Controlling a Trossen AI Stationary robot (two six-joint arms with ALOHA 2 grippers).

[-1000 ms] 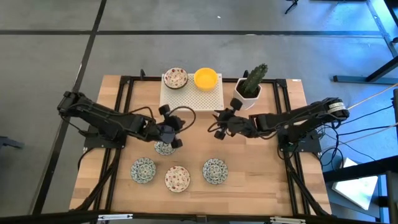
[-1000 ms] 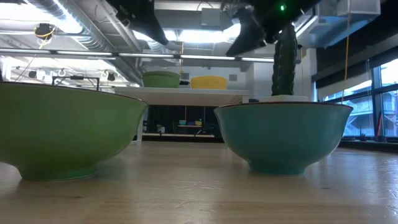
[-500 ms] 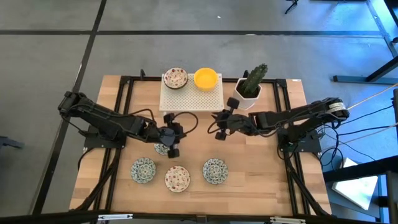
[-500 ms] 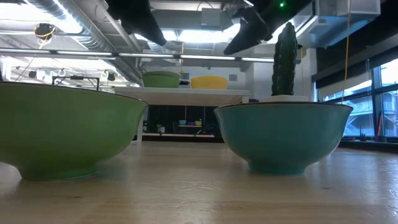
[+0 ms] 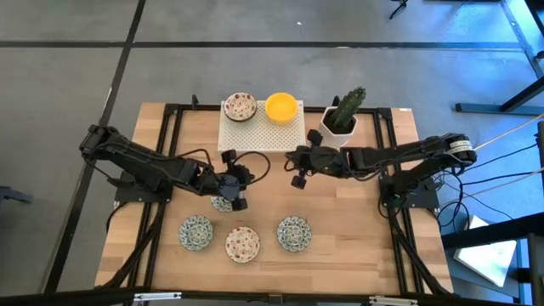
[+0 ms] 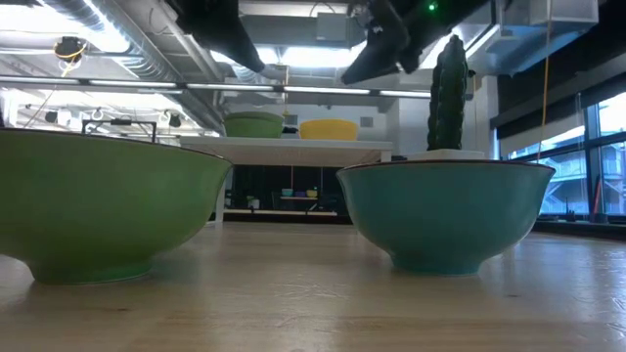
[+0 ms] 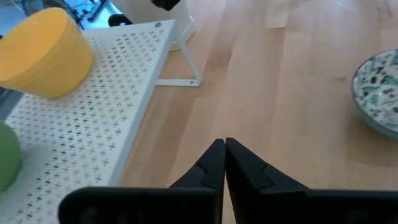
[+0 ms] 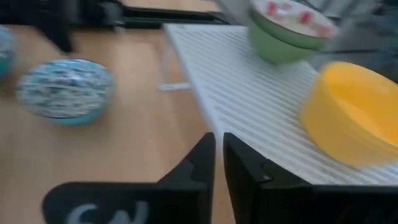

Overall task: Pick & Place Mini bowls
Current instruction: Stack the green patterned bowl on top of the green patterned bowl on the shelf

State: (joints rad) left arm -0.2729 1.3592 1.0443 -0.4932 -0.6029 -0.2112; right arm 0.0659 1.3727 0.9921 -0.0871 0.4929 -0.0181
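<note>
A white perforated rack (image 5: pixel 262 126) at the table's far middle carries a red-speckled mini bowl (image 5: pixel 240 106) and a yellow mini bowl (image 5: pixel 281 106). Three green-blue patterned bowls (image 5: pixel 223 202) (image 5: pixel 195 231) (image 5: pixel 294 234) and a red-speckled one (image 5: pixel 242 244) stand on the wooden table. My left gripper (image 5: pixel 234 183) is shut and empty, well above the table near the rack's near edge and beside the nearest patterned bowl. My right gripper (image 5: pixel 296 167) is nearly shut and empty, off the rack's near right corner; its wrist view shows the yellow bowl (image 8: pixel 354 112) ahead.
A white pot with a cactus (image 5: pixel 342 115) stands right of the rack, close behind my right arm. The low view shows the outsides of a green bowl (image 6: pixel 108 205) and a teal bowl (image 6: pixel 445 215) up close. Bare wood lies between the rack and the near bowls.
My right gripper has moved a little toward the table's far left, nearer the rack's near right corner, closing. My left gripper has shifted slightly near the patterned bowl beside it. The bowls have not moved.
</note>
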